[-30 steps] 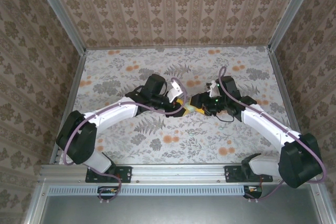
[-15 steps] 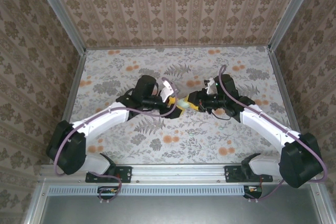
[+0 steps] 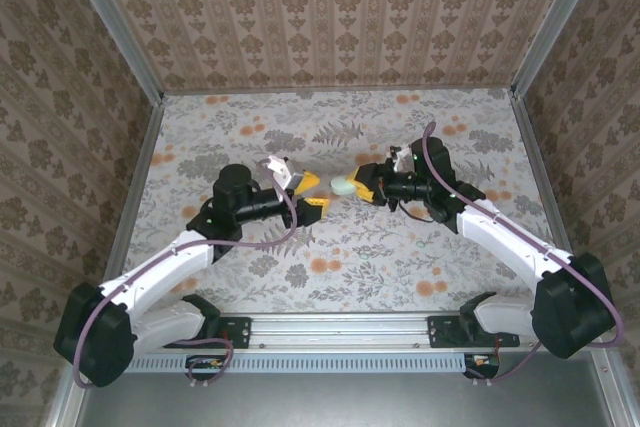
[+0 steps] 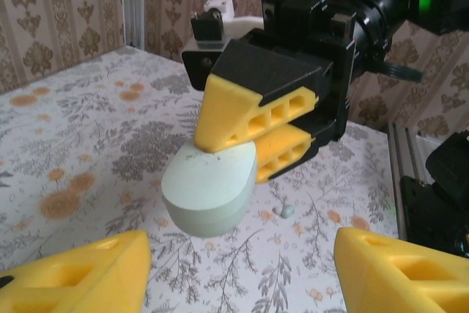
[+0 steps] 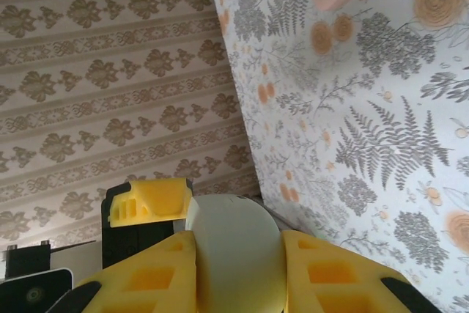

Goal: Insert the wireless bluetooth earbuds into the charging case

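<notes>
Laboratory robot cell — aluminium frame (image 3: 112, 22) and wallpaper-printed panels (image 3: 340, 17) enclose a floral-covered desk (image 3: 400, 247); two arms (image 3: 500, 232) bolted to the front rail (image 3: 340, 328).

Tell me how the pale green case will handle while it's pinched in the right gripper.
The case looks rigid, so it likely won't deform. Its smooth rounded shell, pinched near one end by the right gripper, may slip or pivot. It seems light, hanging clear of the table.

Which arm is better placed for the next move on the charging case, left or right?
Left. The right gripper is shut on the charging case, so it is busy; the left gripper is open, empty and facing the case.
</notes>
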`<state>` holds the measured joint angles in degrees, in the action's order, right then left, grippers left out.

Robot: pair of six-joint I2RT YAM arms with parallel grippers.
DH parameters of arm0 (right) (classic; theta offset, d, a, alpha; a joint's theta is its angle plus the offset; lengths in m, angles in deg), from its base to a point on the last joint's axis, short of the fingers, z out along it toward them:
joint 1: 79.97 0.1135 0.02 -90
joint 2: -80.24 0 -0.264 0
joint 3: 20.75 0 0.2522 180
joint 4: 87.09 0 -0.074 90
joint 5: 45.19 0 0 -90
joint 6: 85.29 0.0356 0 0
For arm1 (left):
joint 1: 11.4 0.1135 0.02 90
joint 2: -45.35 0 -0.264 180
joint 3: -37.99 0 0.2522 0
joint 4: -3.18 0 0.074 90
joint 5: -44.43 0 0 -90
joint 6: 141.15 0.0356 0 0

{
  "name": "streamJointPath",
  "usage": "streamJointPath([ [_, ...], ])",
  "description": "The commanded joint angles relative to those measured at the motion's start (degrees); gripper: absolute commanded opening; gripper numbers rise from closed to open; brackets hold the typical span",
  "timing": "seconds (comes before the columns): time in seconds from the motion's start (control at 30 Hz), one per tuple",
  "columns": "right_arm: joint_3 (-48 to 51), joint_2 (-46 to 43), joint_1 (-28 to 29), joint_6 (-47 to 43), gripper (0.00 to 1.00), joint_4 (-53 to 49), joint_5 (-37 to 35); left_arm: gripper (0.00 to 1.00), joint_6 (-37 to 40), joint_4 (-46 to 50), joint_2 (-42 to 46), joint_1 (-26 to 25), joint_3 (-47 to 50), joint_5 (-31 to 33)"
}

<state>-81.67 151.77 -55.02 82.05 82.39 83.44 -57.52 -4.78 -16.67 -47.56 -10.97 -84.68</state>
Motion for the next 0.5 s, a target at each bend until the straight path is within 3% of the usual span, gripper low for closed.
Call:
streamJointPath([
  [0.0, -2.4, -0.8, 1.4, 4.5, 0.19, 4.0, 1.8, 0.68, -3.9, -8.2, -1.9, 0.4, 0.1, -1.9],
  [0.47, -4.2, -2.1, 2.6, 6.1, 0.19, 4.2, 2.1, 0.59, -8.7, -16.6, -6.8, 1.1, -0.3, -4.2],
])
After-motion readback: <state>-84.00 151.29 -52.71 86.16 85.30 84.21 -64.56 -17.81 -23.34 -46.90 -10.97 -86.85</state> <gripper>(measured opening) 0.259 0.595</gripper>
